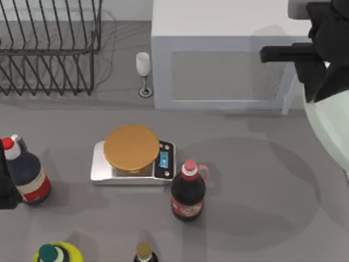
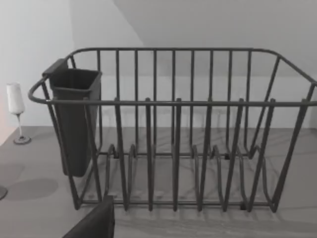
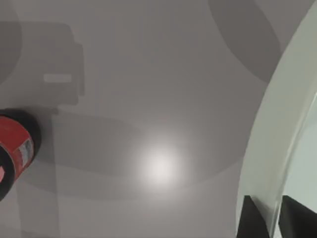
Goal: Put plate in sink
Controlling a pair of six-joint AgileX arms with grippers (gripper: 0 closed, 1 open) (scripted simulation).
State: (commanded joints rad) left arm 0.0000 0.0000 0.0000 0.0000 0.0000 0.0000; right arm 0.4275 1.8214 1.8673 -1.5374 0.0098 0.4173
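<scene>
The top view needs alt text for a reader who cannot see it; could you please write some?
The right gripper holds the mint-green plate at the table's right edge, before a microwave. A kitchen scale sits mid-table among sauce bottles, with a dish rack far left.

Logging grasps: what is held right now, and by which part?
The right gripper holds the plate by its rim, fingers either side of the edge. The left holds nothing visible.

Beside the microwave (image 1: 218, 60), the plate (image 1: 330, 131) runs off the picture's right edge, its upper rim hidden under the right arm (image 1: 322, 49).
</scene>
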